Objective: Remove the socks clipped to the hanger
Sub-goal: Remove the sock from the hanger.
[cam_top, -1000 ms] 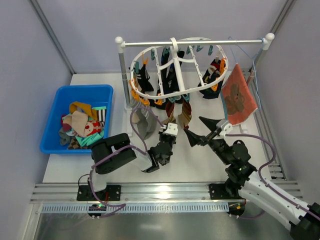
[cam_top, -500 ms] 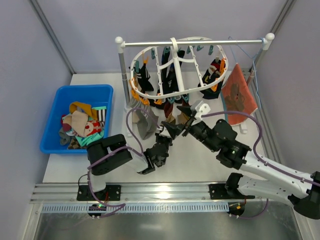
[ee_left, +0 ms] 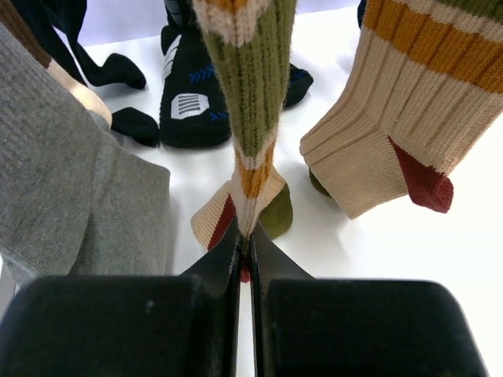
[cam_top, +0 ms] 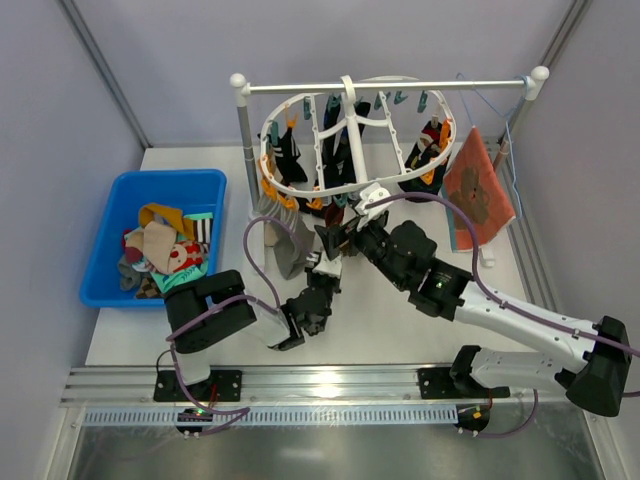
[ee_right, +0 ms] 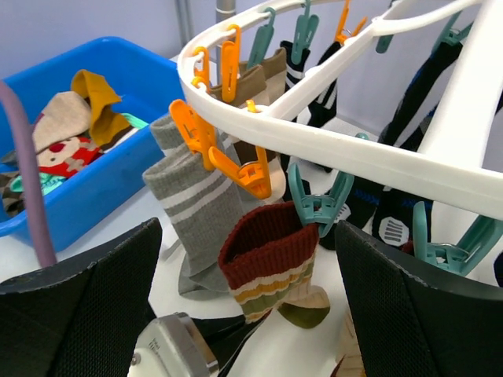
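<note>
Left wrist: left jaws clamp the striped sock low down; right jaws gape facing its teal clip, likely squeezed next.

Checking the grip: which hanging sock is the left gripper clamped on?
The olive-striped sock in the middle, its heel pinched by the left gripper; the grey sock and cream ribbed sock beside it hang free.

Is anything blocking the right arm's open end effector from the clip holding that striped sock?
Nothing visible does. The teal clip pinching the striped sock hangs directly ahead of the right end effector, with only air between them; neighbouring orange clips sit to one side.
</note>
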`<state>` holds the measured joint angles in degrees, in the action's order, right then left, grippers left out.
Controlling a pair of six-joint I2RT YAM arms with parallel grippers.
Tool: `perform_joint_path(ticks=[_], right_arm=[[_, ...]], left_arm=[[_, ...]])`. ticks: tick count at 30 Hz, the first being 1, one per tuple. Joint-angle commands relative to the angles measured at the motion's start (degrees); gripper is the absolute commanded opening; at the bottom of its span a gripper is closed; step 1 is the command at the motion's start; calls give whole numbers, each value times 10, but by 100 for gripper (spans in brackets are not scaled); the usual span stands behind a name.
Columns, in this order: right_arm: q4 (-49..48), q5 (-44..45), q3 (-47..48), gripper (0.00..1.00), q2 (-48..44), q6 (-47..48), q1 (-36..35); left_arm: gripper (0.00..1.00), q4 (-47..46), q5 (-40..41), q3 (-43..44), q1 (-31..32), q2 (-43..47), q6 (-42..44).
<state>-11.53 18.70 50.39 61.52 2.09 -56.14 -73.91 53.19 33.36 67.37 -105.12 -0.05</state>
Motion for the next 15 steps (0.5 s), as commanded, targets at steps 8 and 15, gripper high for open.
perform_joint_path(ticks=[8, 15], right_arm=[[-41, 91, 52, 91, 58, 28, 2], [-71, 86, 63, 74, 77, 51, 13]], left_arm=[[0, -134, -2, -16, 2, 30, -20], [0, -134, -6, -25, 2, 39, -21]])
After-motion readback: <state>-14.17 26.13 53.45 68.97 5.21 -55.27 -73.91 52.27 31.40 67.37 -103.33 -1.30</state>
